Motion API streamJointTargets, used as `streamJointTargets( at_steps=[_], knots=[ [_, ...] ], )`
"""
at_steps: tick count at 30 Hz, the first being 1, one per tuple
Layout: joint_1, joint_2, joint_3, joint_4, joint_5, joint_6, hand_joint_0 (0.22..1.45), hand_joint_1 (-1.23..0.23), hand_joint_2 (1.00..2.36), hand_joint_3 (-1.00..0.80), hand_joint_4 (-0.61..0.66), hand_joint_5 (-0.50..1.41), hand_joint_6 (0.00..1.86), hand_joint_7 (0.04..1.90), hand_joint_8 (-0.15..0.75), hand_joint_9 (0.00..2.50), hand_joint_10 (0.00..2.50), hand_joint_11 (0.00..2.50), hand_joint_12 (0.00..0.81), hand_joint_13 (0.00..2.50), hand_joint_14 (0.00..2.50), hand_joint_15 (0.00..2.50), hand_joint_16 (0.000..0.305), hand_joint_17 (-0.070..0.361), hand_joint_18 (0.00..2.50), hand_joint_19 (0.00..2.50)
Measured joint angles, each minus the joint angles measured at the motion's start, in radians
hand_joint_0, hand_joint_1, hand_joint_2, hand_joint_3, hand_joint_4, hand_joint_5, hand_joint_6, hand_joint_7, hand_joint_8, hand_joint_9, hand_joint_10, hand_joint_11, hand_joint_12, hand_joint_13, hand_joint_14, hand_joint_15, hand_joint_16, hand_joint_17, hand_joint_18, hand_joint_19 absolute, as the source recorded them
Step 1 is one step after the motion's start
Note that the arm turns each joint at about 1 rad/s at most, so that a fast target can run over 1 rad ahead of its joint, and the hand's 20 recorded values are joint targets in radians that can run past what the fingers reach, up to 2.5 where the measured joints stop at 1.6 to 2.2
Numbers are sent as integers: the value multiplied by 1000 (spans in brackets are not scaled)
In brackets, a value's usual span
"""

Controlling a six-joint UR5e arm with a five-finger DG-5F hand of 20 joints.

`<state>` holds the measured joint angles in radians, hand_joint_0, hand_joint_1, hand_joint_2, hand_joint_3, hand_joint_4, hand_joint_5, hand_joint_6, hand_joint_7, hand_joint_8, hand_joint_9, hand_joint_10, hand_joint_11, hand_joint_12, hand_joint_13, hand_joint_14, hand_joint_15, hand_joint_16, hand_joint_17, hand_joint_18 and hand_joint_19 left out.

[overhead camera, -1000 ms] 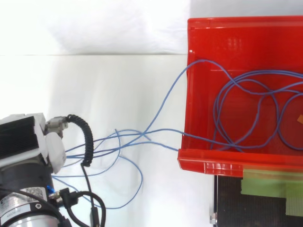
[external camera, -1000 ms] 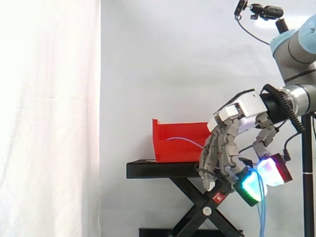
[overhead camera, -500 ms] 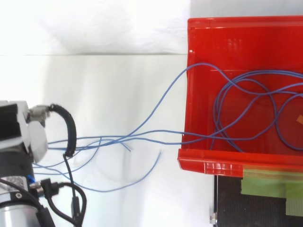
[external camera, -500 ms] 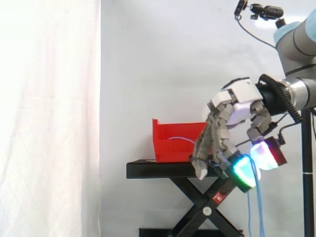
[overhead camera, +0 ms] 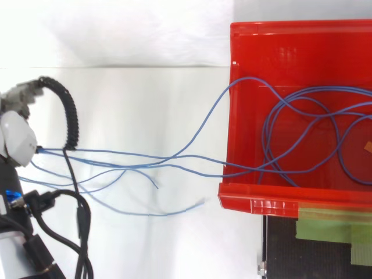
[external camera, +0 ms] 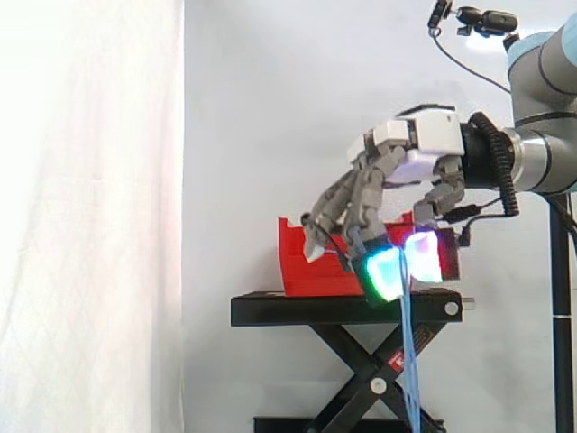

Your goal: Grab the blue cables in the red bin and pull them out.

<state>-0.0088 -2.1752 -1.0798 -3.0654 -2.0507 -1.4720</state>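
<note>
Evidently, the pull-out step is judged to be in hand and only partly done. The thin blue cables [overhead camera: 174, 158] are seen from above stretched leftward out of the red plastic bin [overhead camera: 232, 116], over its left wall, and gathered at the robot's grey-and-white hand [overhead camera: 16, 139] at the left edge. Several loops of the same cables lie coiled on the bin floor, so much of the bundle is reckoned as not yet drawn out.

In the side view the hand [external camera: 424, 144] is held in front of the right end of the bin, which stands on the black scissor-lift stand [external camera: 343, 311]. The fingers are curled downward and the glowing pads [external camera: 383, 271] are brought together. Blue strands hang straight down from between them, past the stand, to the bottom edge. The hand is therefore taken to be clamped on the cables.

The next move is judged to call for a longer draw away from the bin with the clamp kept firm. The coils inside cross one another and may drag or snag on the bin wall.

The contact between pads and cables is masked by the glow, and the number of strands actually held cannot be counted. From above, the fingers are cut off at the left edge and the right part of the bin at the right edge. Two loose ends lie outside the bin on the near side; whether those strands are gripped cannot be told.
</note>
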Motion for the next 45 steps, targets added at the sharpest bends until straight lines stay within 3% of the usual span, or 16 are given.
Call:
streamJointTargets(
  at_steps=[6, 9, 18, 23, 41, 45],
  knots=[
    [0, 9, 0, 88, 2, 4, 883, -747, 1000, -1000, 13, 932, 844, 707, 241, 1074, 27, 785, 325, 692, 13, 309, 41, 93, 586, 416],
    [1, 10, 0, 100, 9, 49, 882, -747, 1000, -1000, 5, 933, 842, 702, 243, 1079, 27, 787, 324, 692, 13, 309, 42, 93, 585, 416],
    [11, 11, 0, 105, 73, 285, 882, -748, 1000, -1000, 9, 937, 816, 723, 240, 1076, 27, 788, 322, 699, 14, 311, 42, 93, 588, 408],
    [15, 11, 0, 105, 86, 404, 882, -748, 1000, -1000, 1, 941, 807, 723, 239, 1075, 27, 784, 322, 700, 13, 315, 41, 93, 588, 415],
    [27, 11, 0, 16, 102, 543, 869, -754, 1000, -1000, -24, 891, 733, 714, 239, 1057, 26, 794, 320, 699, 13, 320, 42, 94, 587, 422],
    [31, 11, 0, -7, 108, 598, 863, -755, 1000, -1000, -34, 860, 738, 700, 235, 1051, 27, 781, 321, 698, 13, 318, 42, 95, 587, 421]
  ],
)
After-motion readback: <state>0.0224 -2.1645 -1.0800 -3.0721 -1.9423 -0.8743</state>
